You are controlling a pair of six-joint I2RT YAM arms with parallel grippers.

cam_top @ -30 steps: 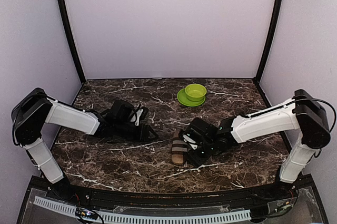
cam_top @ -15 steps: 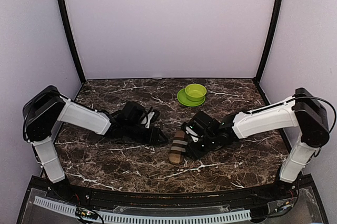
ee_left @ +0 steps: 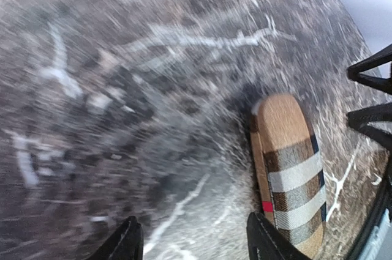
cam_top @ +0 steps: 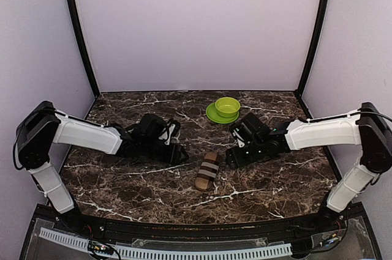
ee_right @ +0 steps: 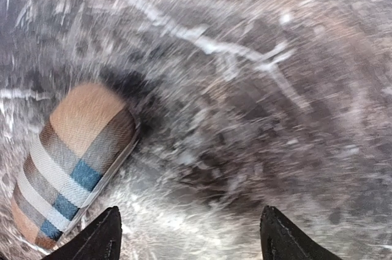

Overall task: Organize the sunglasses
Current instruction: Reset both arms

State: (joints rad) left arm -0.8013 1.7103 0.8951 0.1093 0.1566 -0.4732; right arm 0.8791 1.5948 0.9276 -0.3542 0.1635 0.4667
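The dark brown marble-patterned table top [cam_top: 269,186] is finished smooth, with a faint sheen. The oblong tan checked sunglasses case [cam_top: 208,171], at lower centre, is covered in matt, woven-looking cloth. The lime green bowl [cam_top: 227,106] and lime green plate [cam_top: 214,115] are seen as smooth, slightly glossy plastic. The left arm [cam_top: 86,136] and right arm [cam_top: 321,133] are clad in smooth white shells.

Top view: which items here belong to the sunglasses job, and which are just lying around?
Job:
- plaid glasses case, closed, not gripped; no sunglasses themselves in view

Lying about:
- green bowl
- green plate under the bowl
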